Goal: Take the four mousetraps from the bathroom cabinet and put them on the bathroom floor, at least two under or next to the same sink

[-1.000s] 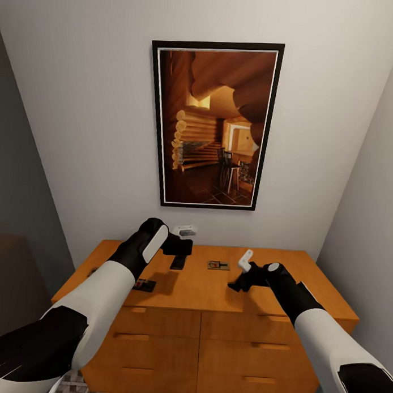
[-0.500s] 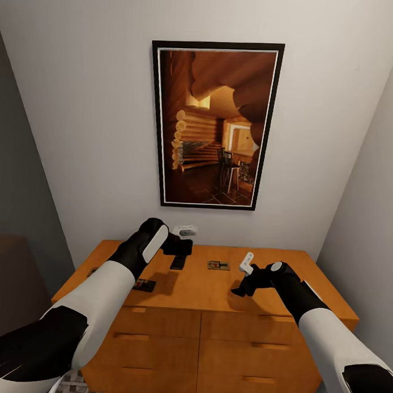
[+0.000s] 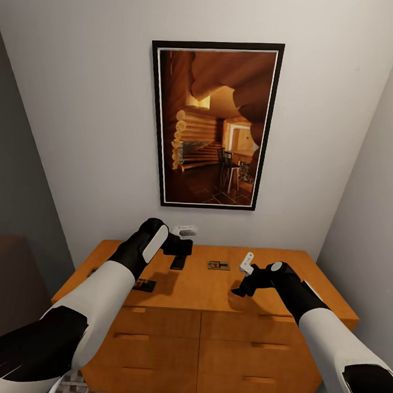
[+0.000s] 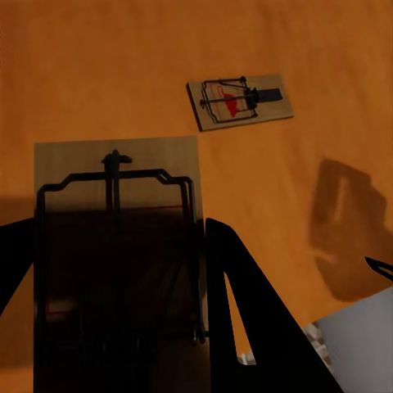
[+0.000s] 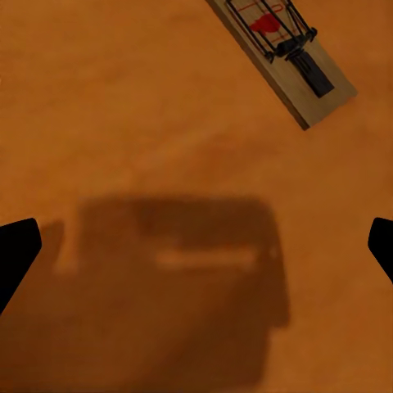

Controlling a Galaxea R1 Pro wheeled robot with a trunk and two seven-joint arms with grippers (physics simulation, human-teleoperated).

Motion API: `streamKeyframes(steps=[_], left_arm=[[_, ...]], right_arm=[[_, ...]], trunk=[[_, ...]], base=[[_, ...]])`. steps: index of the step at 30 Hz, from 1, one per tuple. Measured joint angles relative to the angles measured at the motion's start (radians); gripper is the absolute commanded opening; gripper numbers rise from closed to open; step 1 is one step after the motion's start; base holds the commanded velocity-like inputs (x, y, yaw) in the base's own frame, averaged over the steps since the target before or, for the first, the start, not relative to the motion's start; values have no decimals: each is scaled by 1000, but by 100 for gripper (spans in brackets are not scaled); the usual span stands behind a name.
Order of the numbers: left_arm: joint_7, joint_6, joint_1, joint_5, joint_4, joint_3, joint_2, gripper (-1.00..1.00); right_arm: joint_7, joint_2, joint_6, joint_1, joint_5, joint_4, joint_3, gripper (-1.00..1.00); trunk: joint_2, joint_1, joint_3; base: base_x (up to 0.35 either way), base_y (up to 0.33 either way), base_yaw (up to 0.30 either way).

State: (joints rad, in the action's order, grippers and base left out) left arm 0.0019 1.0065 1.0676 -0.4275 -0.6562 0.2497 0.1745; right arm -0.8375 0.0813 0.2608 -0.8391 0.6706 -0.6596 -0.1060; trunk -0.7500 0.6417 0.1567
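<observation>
Left fingers (image 4: 246, 327) clamped shut; right fingers (image 5: 18, 246) spread wide; both arms extended forward.

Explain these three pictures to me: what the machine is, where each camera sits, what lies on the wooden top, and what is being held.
This is a simulated two-armed robot facing an orange-brown cabinet below a framed picture. The large picture comes from a camera on its head, looking down over both arms. The other two come from cameras near each wrist, looking along that arm's two fingers.

The left tool is shut on a mousetrap, seen close up between its dark fingers. A second mousetrap lies flat on the cabinet top between the arms; both wrist cameras see it too. Another mousetrap lies beside the left forearm. The right tool hangs open and empty above bare wood.
</observation>
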Motion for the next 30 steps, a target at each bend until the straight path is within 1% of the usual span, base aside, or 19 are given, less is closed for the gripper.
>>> streamKeyframes(steps=[3, 6, 21, 30], left_arm=[[0, 0, 0, 0, 1, 0, 0, -100], [0, 0, 0, 0, 1, 0, 0, -100], [2, 0, 0, 0, 3, 1, 0, -100], [3, 0, 0, 0, 6, 2, 0, -100]], right_arm=[[0, 0, 0, 0, 0, 0, 0, 100], [0, 0, 1, 0, 0, 0, 1, 100], [13, 0, 2, 0, -2, 0, 3, 100], [14, 0, 2, 0, -1, 0, 3, 100]], trunk=[[0, 0, 0], [0, 0, 0], [0, 0, 0], [0, 0, 0]], base=[[0, 0, 64], [0, 0, 203], [0, 0, 274], [0, 0, 40]])
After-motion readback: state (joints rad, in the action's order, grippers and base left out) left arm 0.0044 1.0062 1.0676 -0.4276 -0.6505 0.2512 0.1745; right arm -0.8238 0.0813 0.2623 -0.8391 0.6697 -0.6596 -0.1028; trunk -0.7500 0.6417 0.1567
